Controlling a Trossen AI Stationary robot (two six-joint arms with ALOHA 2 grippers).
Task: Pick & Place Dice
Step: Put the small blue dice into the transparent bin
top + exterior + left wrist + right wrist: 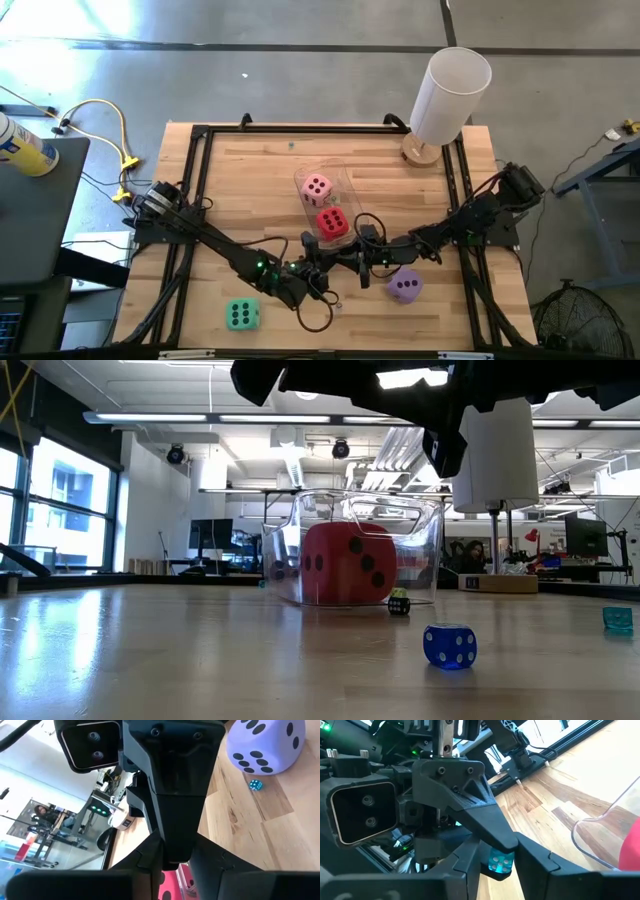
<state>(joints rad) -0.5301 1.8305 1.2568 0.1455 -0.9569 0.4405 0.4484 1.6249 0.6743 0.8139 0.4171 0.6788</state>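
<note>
The pink die and the red die lie inside the clear bin. The green die rests on the table near the near-left corner. The purple die rests right of centre. My left gripper and right gripper meet nose to nose above the table, just near of the bin. A small translucent teal die sits between them. My right gripper has one finger on each side of that small die. No gripper touches the fist-sized dice. My left gripper pinches the small teal die: one finger lies on its upper face and a dark tip sits under it. The die is lifted clear of the table. My right gripper flanks the same die from the table's right; I cannot tell whether it touches.
A white cylinder stands at the table's far right edge. Small dice lie loose on the wood: a blue one, a teal one, and a teal one beside the purple die. A cable loop hangs below the left arm.
</note>
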